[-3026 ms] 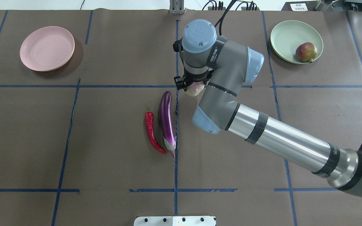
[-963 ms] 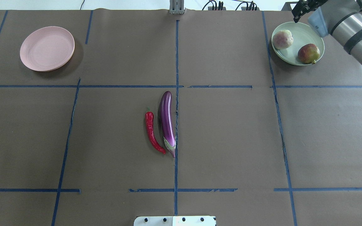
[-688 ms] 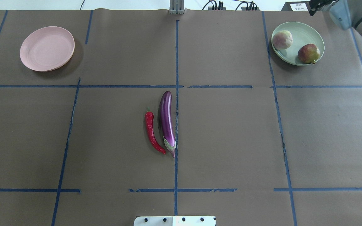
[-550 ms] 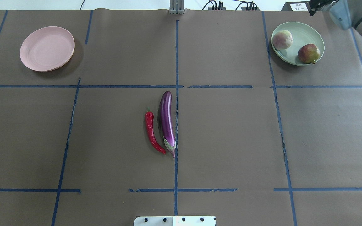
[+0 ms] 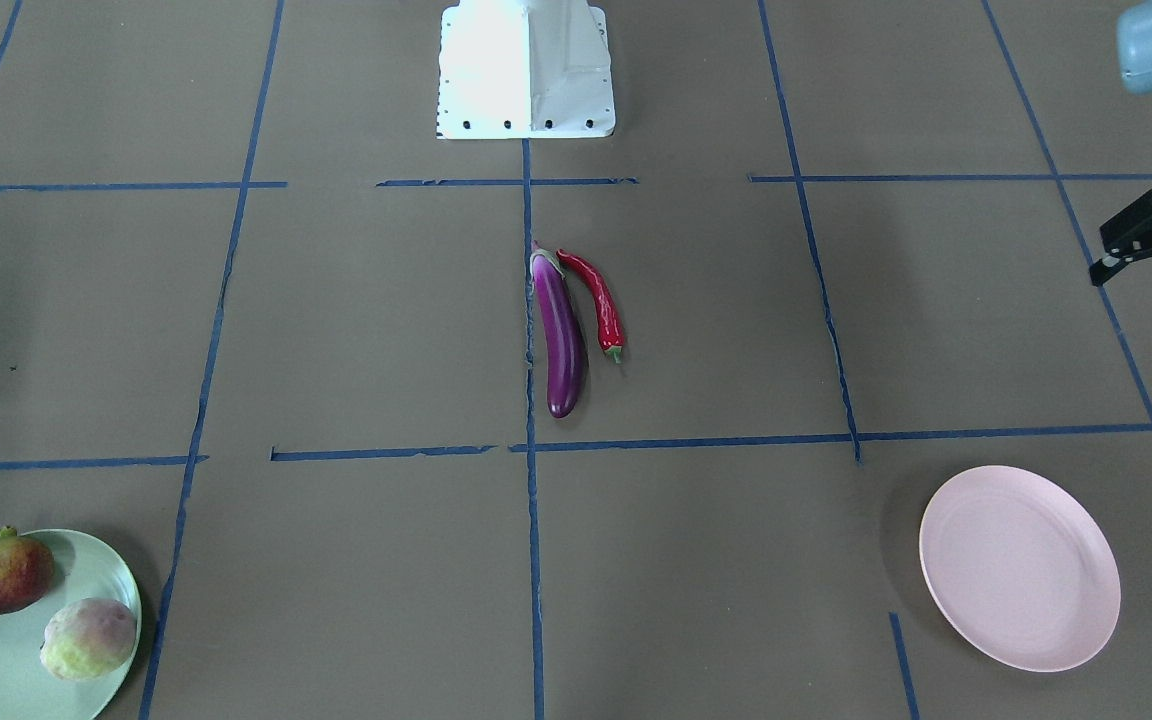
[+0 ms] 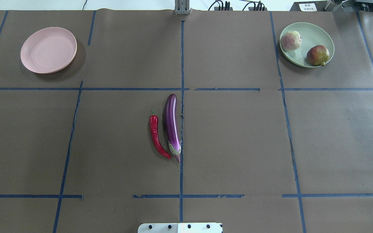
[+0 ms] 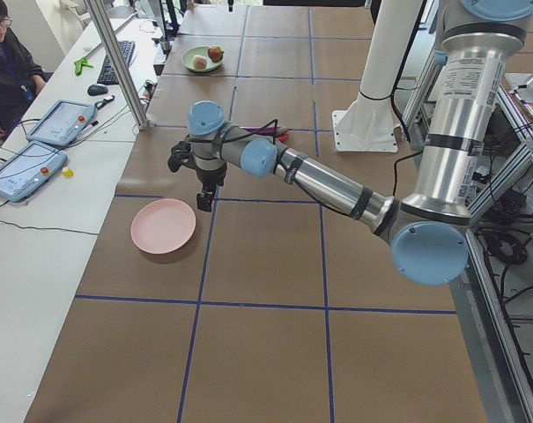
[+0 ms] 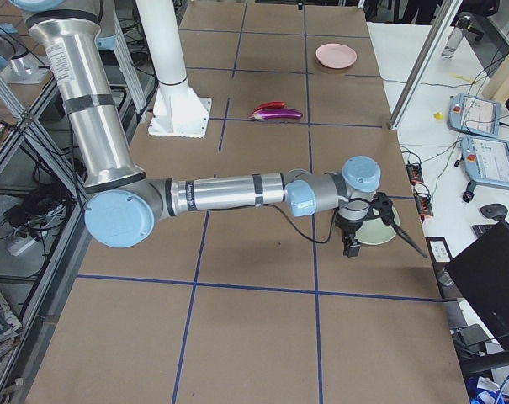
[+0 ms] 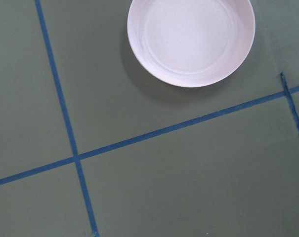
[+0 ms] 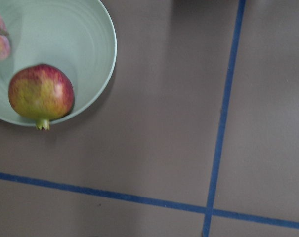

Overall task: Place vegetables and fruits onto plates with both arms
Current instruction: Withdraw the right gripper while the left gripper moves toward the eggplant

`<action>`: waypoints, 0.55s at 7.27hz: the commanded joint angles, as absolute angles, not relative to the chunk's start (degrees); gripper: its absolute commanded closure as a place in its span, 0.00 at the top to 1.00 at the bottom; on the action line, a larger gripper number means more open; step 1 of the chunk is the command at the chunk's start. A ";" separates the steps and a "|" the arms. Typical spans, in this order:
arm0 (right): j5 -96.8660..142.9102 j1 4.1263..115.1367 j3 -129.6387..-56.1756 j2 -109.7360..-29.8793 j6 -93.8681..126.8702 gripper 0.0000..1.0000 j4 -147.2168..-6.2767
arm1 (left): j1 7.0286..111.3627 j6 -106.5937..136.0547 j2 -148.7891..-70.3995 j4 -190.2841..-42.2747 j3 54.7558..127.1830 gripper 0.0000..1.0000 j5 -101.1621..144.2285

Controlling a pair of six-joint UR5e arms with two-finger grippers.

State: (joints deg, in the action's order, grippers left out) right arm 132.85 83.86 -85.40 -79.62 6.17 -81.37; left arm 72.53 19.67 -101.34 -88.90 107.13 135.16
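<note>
The purple eggplant (image 6: 171,126) and the red chili (image 6: 155,134) lie side by side at the table's middle; both also show in the front view, eggplant (image 5: 561,335) and chili (image 5: 601,300). The pomegranate (image 6: 317,55) and the pale green fruit (image 6: 290,40) rest on the mint plate (image 6: 309,27) at the far right. The pink plate (image 6: 48,49) is bare at the far left. My left gripper (image 5: 1146,285) hangs open and holds nothing, above the table beside the pink plate (image 5: 1019,567). My right gripper (image 8: 363,227) hovers by the mint plate; it holds nothing, but I cannot tell whether it is open or closed.
The white robot base (image 5: 526,65) stands at the table's near edge. Blue tape lines (image 6: 181,64) divide the brown table cover. An operator (image 7: 6,62) sits at a side desk with tablets (image 7: 24,167) beyond the far edge.
The right arm carried the pale green fruit from the table's middle to the mint plate, let it go and drew back out of the overhead view. A sliver of the left gripper appeared at the left edge.
</note>
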 commanded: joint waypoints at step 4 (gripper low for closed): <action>132.28 84.29 -110.29 -105.11 11.07 1.00 -81.39 | 52.35 55.47 -115.37 -87.80 107.84 1.00 126.11</action>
